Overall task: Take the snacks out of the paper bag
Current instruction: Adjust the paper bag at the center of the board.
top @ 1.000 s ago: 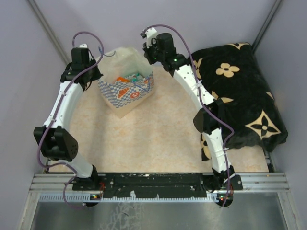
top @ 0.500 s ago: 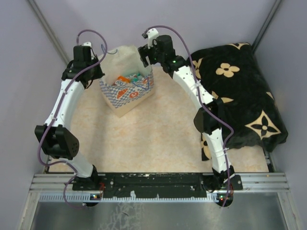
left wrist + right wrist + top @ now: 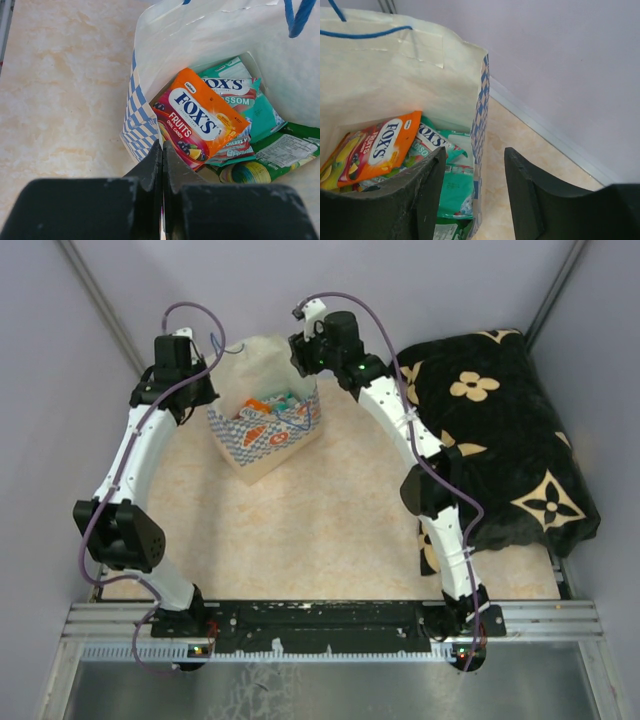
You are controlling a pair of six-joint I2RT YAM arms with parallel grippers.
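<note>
The paper bag [image 3: 265, 445] stands open at the table's back left, with several snacks [image 3: 270, 403] lying inside. My left gripper [image 3: 203, 398] is at its left rim. In the left wrist view that gripper [image 3: 163, 145] is shut, pinching the checkered edge of the bag [image 3: 145, 115]. Just beyond it lie an orange packet [image 3: 200, 117], teal packets [image 3: 260, 110] and a green one [image 3: 280, 155]. My right gripper [image 3: 475, 152] is open and straddles the bag's right wall [image 3: 480, 115], one finger inside above the teal packets [image 3: 455, 185], the other outside.
A black cloth with tan flowers [image 3: 500, 430] covers the table's right side. Lilac walls close in right behind the bag, and a wall-base strip [image 3: 545, 135] runs near the right gripper. Beige tabletop [image 3: 320, 510] lies in front of the bag.
My right gripper has stayed by the bag's right wall and opened from shut. The left gripper has stayed shut on the rim, barely shifting.
</note>
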